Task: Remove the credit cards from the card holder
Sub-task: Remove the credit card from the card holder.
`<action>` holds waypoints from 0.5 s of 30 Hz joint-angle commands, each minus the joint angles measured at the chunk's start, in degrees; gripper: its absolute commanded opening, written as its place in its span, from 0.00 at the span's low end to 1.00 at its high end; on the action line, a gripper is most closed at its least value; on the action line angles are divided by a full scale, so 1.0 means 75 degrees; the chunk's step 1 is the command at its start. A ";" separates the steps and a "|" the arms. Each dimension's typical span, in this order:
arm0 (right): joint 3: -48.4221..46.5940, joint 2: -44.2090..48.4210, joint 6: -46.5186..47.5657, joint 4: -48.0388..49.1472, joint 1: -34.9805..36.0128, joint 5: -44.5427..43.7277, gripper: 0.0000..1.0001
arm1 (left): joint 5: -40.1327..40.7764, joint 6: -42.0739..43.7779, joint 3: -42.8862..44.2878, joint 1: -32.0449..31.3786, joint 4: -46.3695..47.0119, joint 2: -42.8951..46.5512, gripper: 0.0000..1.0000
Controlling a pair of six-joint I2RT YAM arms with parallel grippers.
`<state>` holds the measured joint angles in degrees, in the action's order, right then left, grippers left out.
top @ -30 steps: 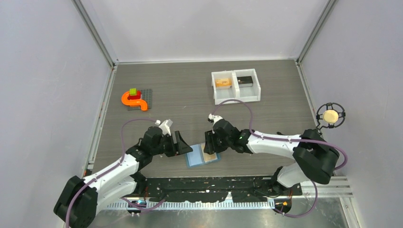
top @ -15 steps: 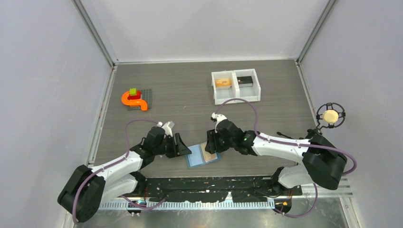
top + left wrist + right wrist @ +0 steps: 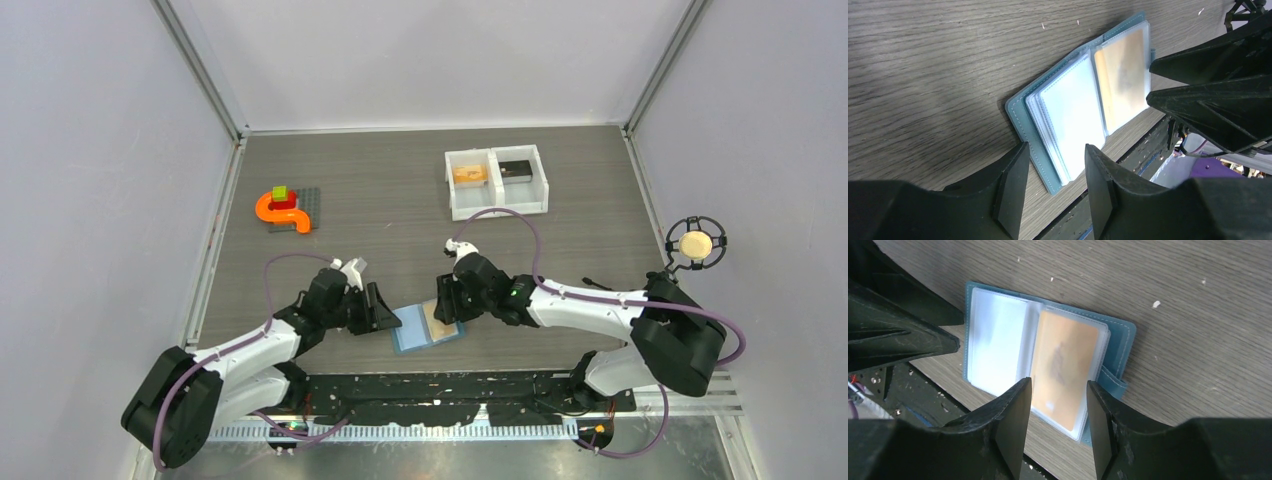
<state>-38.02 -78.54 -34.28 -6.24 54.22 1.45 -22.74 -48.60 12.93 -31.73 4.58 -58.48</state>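
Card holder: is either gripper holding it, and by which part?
Nothing is held. The card holder lies open on the table; left gripper and right gripper have fingers apart over it, clamping nothing.

Two arms, white shells with black joint housings: left arm (image 3: 250,350), right arm (image 3: 590,305). Purple cable (image 3: 268,275) looped along each. Left pincer (image 3: 385,315) and right pincer (image 3: 440,305) matte black, wedge-shaped fingers (image 3: 1010,187), lightly scuffed edges.
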 commanded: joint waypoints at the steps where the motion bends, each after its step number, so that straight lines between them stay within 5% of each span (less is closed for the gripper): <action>1: -0.0051 0.0022 -0.0004 -0.0187 0.0037 -0.0590 0.52 | -0.0097 0.0175 -0.0036 0.0029 0.0350 0.0069 0.46; 15: -0.0146 -0.0007 0.0026 0.0105 0.0085 -0.0042 0.43 | -0.0132 0.0163 -0.0013 0.0033 0.0432 -0.0014 0.43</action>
<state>-38.02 -78.89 -34.24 -8.54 54.28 -0.89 -22.76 -48.60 12.88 -31.73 4.95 -58.61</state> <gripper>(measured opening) 0.448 0.433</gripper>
